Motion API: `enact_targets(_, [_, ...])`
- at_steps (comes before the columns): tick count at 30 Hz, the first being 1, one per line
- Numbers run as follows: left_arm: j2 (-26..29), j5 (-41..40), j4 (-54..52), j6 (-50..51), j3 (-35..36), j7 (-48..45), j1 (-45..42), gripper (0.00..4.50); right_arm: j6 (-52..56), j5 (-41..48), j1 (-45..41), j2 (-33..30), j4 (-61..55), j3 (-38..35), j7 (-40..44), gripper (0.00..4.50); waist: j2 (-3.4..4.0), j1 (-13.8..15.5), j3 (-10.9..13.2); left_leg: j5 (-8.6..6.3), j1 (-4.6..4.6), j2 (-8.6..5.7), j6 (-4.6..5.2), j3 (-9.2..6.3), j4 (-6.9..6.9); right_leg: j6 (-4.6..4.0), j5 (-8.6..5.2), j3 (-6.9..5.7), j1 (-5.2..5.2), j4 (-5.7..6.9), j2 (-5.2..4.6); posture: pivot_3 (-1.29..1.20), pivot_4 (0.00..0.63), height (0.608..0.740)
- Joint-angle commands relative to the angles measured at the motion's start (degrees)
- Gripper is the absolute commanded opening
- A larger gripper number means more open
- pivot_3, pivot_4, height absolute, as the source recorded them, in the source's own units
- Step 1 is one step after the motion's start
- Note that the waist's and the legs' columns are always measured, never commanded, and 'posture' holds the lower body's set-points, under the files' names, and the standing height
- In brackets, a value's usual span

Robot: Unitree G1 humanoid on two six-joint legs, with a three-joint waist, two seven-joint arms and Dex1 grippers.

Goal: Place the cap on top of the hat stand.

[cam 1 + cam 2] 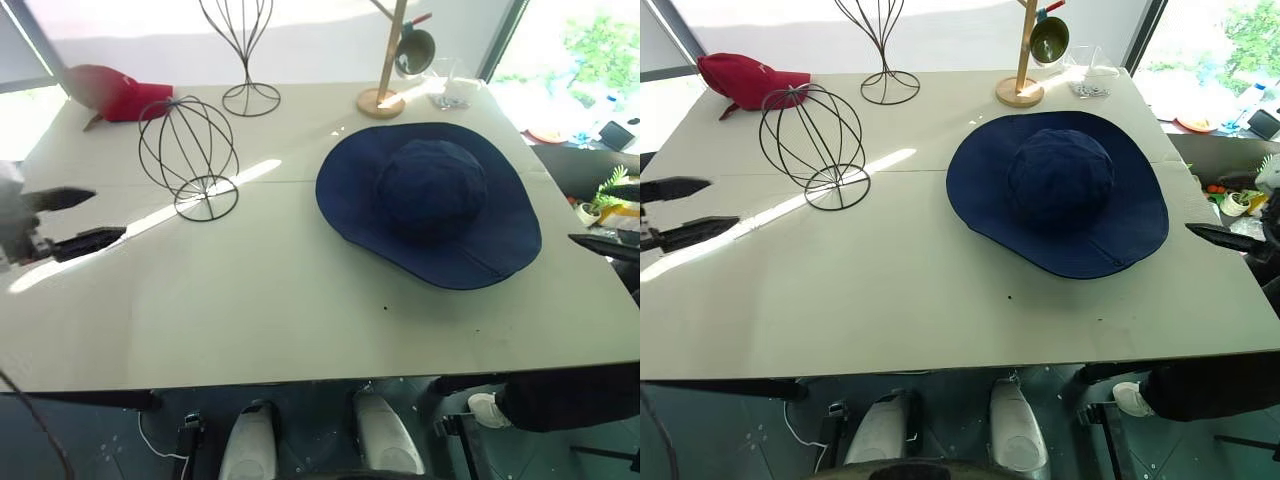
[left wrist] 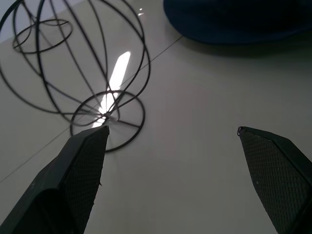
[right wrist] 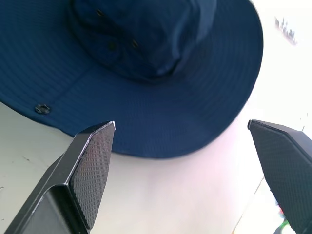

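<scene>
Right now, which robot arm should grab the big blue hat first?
Probably the right. The right gripper is open and faces the cap, which lies on the table's right side. The left gripper faces the hat stand.

You see a navy blue cap (image 1: pixel 1057 192) with faint concentric stitching rings across its brim and small dark eyelets on the crown. The stand (image 1: pixel 813 143) is black wire, thin hoops with pale bench showing through. Your bench (image 1: pixel 890 290) is off-white, crossed by a bright streak of sunlight and a few tiny dark specks. At the far left corner lies a red cap (image 1: pixel 743 78). The taller wire stand (image 1: pixel 877 50) is black too, and the wooden stand (image 1: pixel 1023 55) is light tan. Both pincers, left (image 2: pixel 170 131) and right (image 3: pixel 181 125), are black, their finger pads (image 3: pixel 92 165) carrying a fine cross-hatched grid.
</scene>
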Motion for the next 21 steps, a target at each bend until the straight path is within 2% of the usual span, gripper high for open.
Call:
enact_targets(1, [0.7,-5.2,-6.0,4.5,-4.4,-1.8,-5.0,4.41,4.9,1.1,2.3,-0.6,-12.3,-4.7,-2.8,4.5,0.03,0.0,0.0,0.0,0.01,0.0,0.0,-0.01,0.0,0.02,0.0,0.0,0.0,0.01,0.01,0.0,0.15,0.739])
enact_targets(8, [-3.6,-7.7,-10.7,7.7,-17.7,-5.7,-17.7,4.41,20.0,0.2,11.6,3.8,-40.0,-6.3,-11.5,4.5,-0.03,0.2,0.0,0.0,0.01,0.0,0.0,-0.12,0.07,0.06,-0.01,0.04,0.05,0.07,0.12,0.0,0.15,0.739])
enact_targets(12, [-7.8,-6.1,-9.2,7.1,-23.9,-7.9,-23.3,4.41,27.3,-1.8,17.0,8.1,-53.0,-2.8,-18.1,4.5,-0.12,0.6,-0.1,0.0,-0.03,0.0,0.01,-0.19,0.13,0.05,-0.03,0.03,0.07,0.07,0.16,0.0,0.15,0.739])
enact_targets(16, [-10.6,-3.5,-7.3,5.4,-27.8,-9.9,-26.3,4.41,31.2,-5.7,19.0,11.2,-58.7,3.6,-24.7,4.5,-0.14,0.8,-0.1,0.0,-0.07,-0.01,0.01,-0.2,0.31,0.01,-0.04,0.05,0.1,0.06,0.16,0.0,0.15,0.739])
enact_targets(21, [-13.3,-1.6,-5.6,4.2,-30.0,-11.0,-29.1,4.41,34.6,-13.9,16.9,14.2,-59.2,17.0,-33.3,4.5,-0.23,1.3,-0.1,0.0,-0.1,-0.01,0.01,-0.22,0.38,0.0,-0.04,0.06,0.1,0.06,0.16,0.0,0.15,0.739])
